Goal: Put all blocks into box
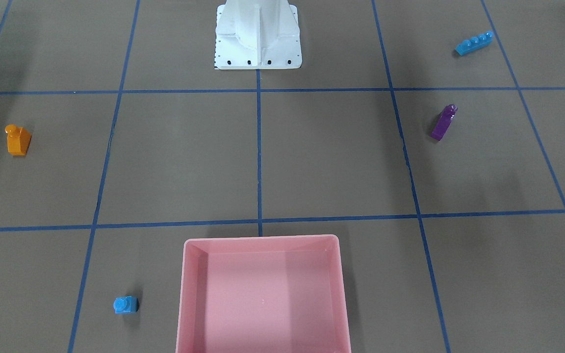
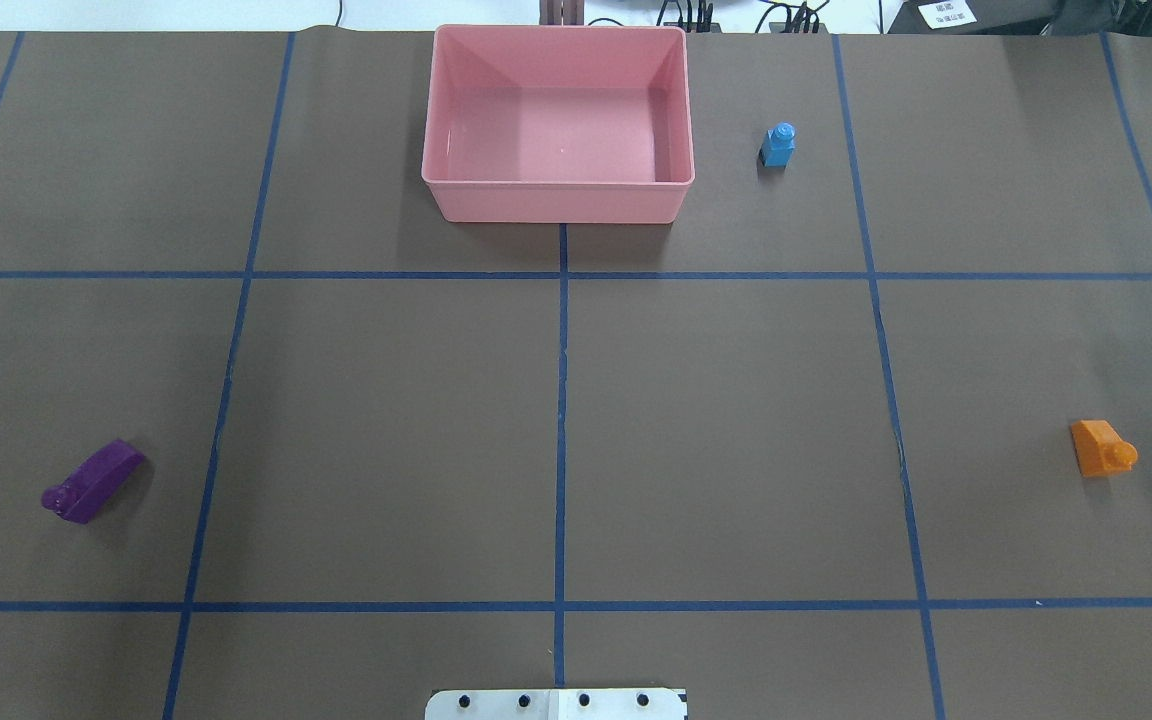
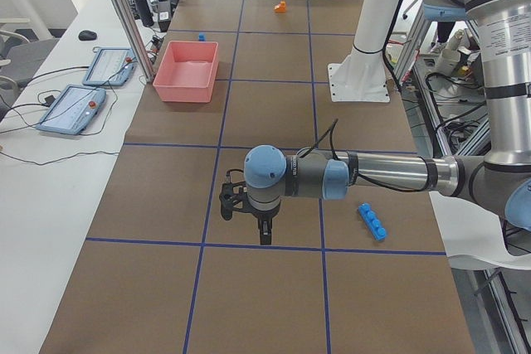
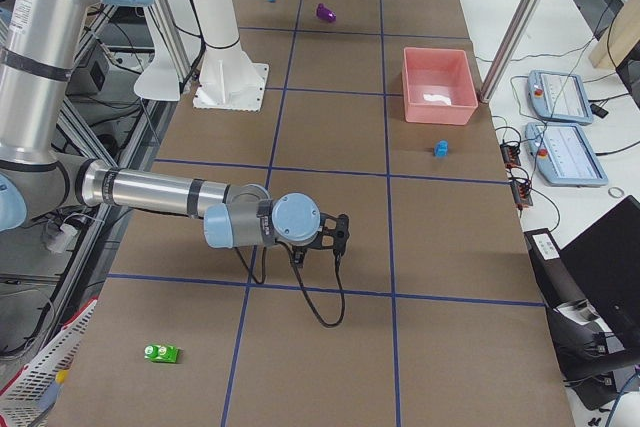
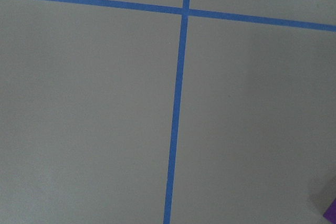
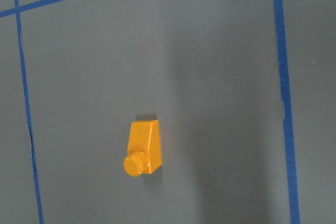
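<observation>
Both arms reach out low and level, left gripper [image 3: 264, 236] and right gripper [image 4: 338, 237] pointing down at the papered table [image 2: 386, 420]; I cannot tell either claw's state. The glossy pink box [image 2: 556, 205] sits far centre. Outside it are the small blue brick [image 2: 778, 146] just right, the orange brick [image 2: 1101, 448] near right, and the purple brick [image 2: 91, 480] near left, lying diagonally with its stud end nearer the robot.

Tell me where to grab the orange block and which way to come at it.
Probably straight from above, closing on the two flat long sides of the orange block. It sits upright on the table with its round stud pointing up, so the stud end and the sloped face look poor for pinching; the flat sides seem the surer hold.
</observation>
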Tool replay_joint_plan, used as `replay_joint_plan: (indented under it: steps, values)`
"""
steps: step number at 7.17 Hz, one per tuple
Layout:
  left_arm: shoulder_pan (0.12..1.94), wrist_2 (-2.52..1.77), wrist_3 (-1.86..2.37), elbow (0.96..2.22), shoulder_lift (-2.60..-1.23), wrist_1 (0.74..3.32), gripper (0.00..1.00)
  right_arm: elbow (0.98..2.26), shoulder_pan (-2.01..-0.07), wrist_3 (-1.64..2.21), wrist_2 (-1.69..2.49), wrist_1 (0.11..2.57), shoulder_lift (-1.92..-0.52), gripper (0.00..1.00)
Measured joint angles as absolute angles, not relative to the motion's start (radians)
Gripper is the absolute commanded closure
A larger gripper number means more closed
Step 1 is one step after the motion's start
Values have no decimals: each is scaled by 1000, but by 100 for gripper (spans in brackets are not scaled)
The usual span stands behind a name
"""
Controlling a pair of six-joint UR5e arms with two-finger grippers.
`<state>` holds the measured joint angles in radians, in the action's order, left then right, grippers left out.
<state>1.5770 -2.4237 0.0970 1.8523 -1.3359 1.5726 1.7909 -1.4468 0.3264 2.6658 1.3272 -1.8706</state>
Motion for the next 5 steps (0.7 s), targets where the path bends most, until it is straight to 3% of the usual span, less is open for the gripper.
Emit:
replay_joint_plan:
  steps: [2, 5]
  values:
    - [1576, -2425, 96, 1853, -1335, 1587, 0, 1794, -1231, 521, 2497, 1302, -1753, 0]
    - [1575, -2431, 96, 1854, -1334, 1621, 0, 1790, -1057, 574, 2327, 1288, -1712, 0]
